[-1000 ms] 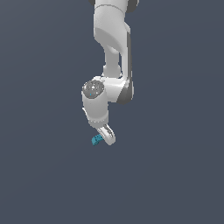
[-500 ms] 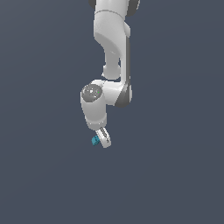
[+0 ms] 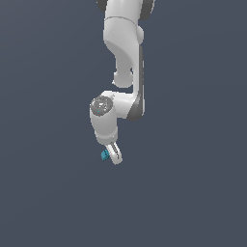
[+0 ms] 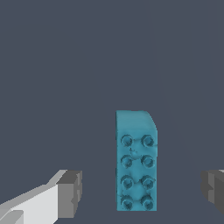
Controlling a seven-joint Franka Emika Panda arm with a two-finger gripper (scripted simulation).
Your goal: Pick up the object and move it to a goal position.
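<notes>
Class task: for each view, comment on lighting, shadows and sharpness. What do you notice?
Exterior view: flat, even light, no cast shadow under the arm, the block tiny and soft-edged beside the hand. Wrist view: block large, its studs clear, edges slightly blurred, no glare.

In the exterior view the arm [image 3: 126, 62] comes down from the top of the scene, and the gripper [image 3: 114, 155] hangs at its lower end, near the middle. The object [image 3: 104, 155] sits just beside the fingers, on the exterior view's left of them. In the wrist view the object [image 4: 136, 161] lies between the two fingertips [image 4: 70, 193], apart from both, nearer the one on the left than the other. Its bumps face the camera, its long side running away from the wrist
</notes>
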